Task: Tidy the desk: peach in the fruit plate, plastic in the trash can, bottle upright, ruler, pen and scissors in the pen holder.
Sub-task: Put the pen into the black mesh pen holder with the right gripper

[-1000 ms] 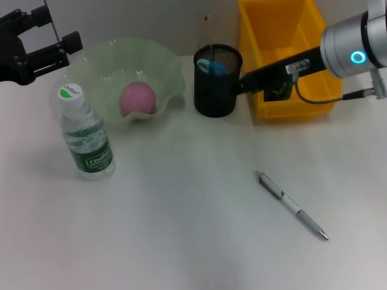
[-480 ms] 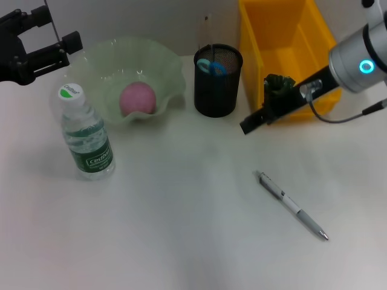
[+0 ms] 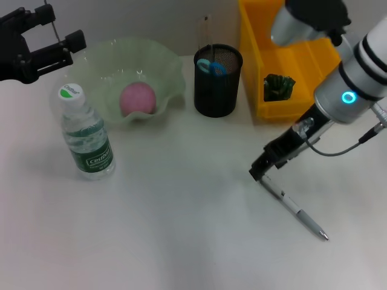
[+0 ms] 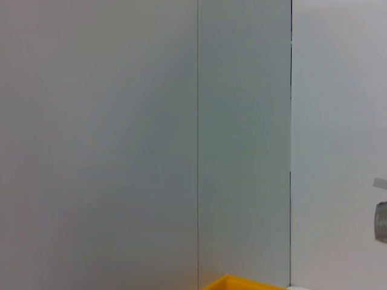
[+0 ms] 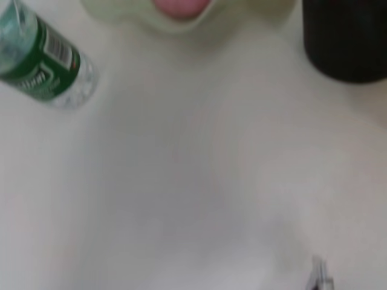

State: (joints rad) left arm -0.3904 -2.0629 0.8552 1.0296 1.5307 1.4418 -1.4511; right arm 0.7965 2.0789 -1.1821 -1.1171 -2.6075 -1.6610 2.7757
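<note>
While the right claw hangs low over the table, we see the pen lying flat, its near end just beside the claw tip; we cannot tell how wide the claw stands. Beyond the pen stands the pen holder, scissors inside. The bottle stands upright, its label reading roughly "Cestbon". The left claw stays raised beside the fruit plate.
</note>
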